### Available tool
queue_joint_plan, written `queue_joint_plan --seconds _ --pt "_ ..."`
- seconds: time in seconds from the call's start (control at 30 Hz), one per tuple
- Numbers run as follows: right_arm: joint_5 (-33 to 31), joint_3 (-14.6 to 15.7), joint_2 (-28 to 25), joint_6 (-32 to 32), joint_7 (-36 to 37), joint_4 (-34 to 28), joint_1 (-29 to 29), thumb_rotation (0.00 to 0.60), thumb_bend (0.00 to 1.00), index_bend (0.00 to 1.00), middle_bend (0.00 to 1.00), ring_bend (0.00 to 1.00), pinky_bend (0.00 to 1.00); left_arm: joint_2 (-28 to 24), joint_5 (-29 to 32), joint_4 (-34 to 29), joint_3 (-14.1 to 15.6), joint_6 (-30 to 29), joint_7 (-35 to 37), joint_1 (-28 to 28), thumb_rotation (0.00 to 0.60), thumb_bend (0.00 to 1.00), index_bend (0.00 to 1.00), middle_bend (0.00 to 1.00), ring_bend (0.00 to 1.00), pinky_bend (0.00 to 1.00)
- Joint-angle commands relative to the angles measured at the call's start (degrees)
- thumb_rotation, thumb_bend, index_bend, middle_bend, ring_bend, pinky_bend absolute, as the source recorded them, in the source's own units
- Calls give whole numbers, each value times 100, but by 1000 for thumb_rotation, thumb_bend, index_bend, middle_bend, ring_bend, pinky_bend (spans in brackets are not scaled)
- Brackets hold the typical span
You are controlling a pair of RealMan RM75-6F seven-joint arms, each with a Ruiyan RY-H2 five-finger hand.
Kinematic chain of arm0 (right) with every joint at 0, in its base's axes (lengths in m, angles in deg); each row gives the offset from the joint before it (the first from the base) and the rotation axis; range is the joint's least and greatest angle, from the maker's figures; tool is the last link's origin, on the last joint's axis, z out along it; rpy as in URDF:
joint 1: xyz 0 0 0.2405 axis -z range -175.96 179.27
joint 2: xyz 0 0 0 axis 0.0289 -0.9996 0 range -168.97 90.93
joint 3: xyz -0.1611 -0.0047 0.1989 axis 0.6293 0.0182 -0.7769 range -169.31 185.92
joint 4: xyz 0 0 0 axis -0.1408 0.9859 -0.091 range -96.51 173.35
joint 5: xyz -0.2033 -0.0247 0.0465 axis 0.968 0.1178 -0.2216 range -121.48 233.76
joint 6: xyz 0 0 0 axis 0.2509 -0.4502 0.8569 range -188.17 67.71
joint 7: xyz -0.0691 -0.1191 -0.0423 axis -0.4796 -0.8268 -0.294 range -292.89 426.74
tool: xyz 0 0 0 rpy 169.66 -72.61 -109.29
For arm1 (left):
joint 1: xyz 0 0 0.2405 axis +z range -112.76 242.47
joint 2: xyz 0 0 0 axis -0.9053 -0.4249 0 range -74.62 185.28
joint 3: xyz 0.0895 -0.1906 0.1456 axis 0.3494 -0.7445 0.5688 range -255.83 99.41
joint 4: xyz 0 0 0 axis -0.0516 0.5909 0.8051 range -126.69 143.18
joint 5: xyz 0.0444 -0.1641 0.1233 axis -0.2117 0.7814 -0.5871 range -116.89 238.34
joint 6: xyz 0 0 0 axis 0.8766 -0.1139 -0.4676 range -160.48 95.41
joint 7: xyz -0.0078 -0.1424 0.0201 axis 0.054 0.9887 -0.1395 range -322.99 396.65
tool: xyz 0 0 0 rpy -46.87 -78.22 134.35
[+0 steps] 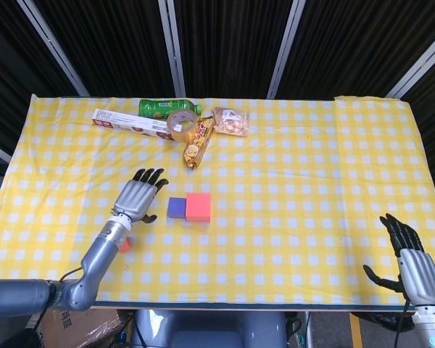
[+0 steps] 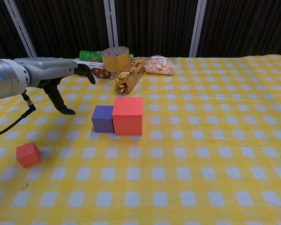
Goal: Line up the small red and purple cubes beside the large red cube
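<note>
We judge the task half complete. The purple cube [image 2: 103, 118] sits on the table [image 2: 215, 154] with its side touching the large red cube [image 2: 128, 115], on that cube's left in the chest view. The small red cube [image 2: 28, 154] is not yet in line: it lies well apart from the pair, toward the near left edge of the table. What is left, in our judgement, is to fetch this cube and set it in the row beside the purple cube.

The left hand [image 2: 61, 82] hangs above the table to the left of the purple cube, fingers spread and grasping nothing. The small red cube lies nearer the robot than this hand; in the head view it shows just beside the left forearm [image 1: 101, 243], partly hidden by it.

The right hand [image 1: 413, 264] is held in the air at the near right corner, fingers apart and empty, far from all three cubes.
</note>
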Motion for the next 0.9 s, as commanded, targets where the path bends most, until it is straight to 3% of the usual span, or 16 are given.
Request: queue_joint_plan --seconds 0.03,0.23,0.4,0.7,0.9 --pt "2 -6 14 -13 -35 3 0 600 308 0 0 0 0 -794 -2341 -19 1018 -155 878 675 600 246 186 0 0 0" --pt "-2 -15 41 -47 -119 2 9 600 308 0 0 0 0 -1182 -4097 514 1609 14 2150 783 600 246 215 0 0 0" --pt "-15 -23 52 -63 -135 9 16 600 307 0 0 0 0 -1469 -5007 932 1972 78 2738 752 600 246 216 0 0 0" --pt "-8 -22 60 -67 -160 10 17 600 308 0 0 0 0 -1668 -5764 1479 2284 -45 3095 923 600 246 240 0 0 0" --pt "4 -15 64 -60 -175 7 14 600 308 0 0 0 0 -1579 -5871 1785 2249 -127 3248 1085 600 246 244 0 0 0"
